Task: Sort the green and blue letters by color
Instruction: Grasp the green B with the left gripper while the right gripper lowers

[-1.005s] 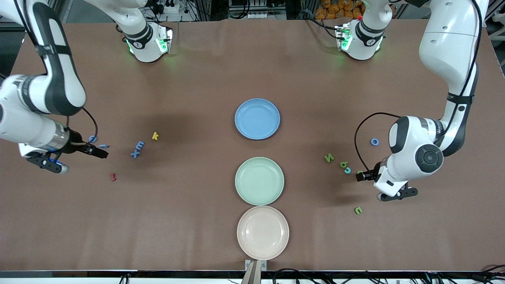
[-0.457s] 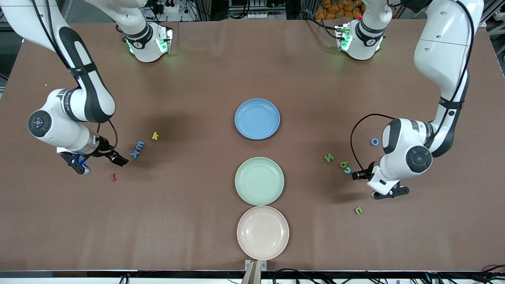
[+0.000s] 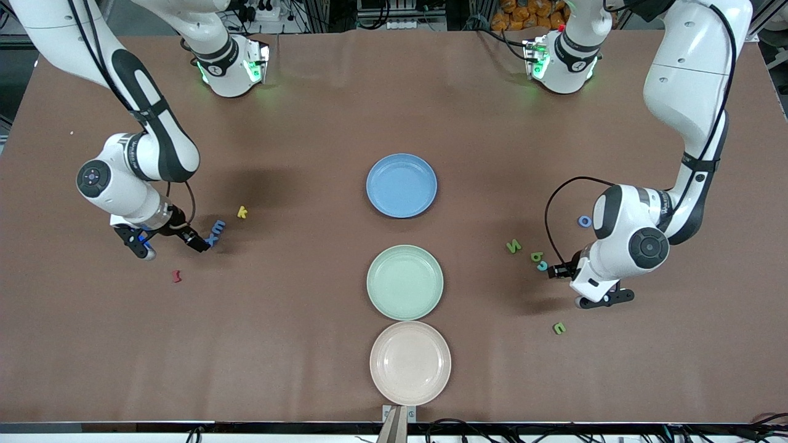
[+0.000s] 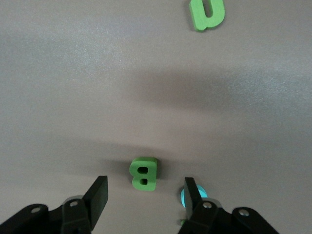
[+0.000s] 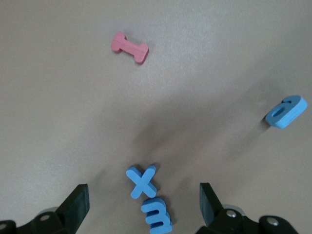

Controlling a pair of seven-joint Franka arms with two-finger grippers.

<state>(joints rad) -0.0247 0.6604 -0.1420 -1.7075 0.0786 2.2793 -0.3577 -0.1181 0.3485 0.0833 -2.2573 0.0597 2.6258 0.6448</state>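
Note:
My right gripper (image 3: 200, 242) is low over the table, open, its fingers straddling a blue x (image 5: 142, 181) and a blue m (image 5: 157, 217), touching neither; the pair (image 3: 215, 232) lies beside its tips. Another blue letter (image 5: 286, 112) lies apart. My left gripper (image 3: 554, 271) is open near the table, with a green b (image 4: 144, 173) just ahead of its gap (image 4: 145, 197) and a teal letter (image 4: 184, 198) partly hidden by one finger. The b (image 3: 537, 256) and teal letter (image 3: 542, 266) lie together. More green letters (image 3: 513, 246) (image 3: 559, 328) and a blue o (image 3: 584, 221) lie nearby.
A blue plate (image 3: 401, 185), a green plate (image 3: 404, 282) and a pale pink plate (image 3: 410, 362) stand in a row mid-table, the pink one nearest the front camera. A yellow k (image 3: 242, 212) and a dark red letter (image 3: 176, 276) lie near the right gripper.
The right arm has swung in from its end of the table, bringing its gripper up to the blue x and m. The left gripper has crept slightly toward the green b.

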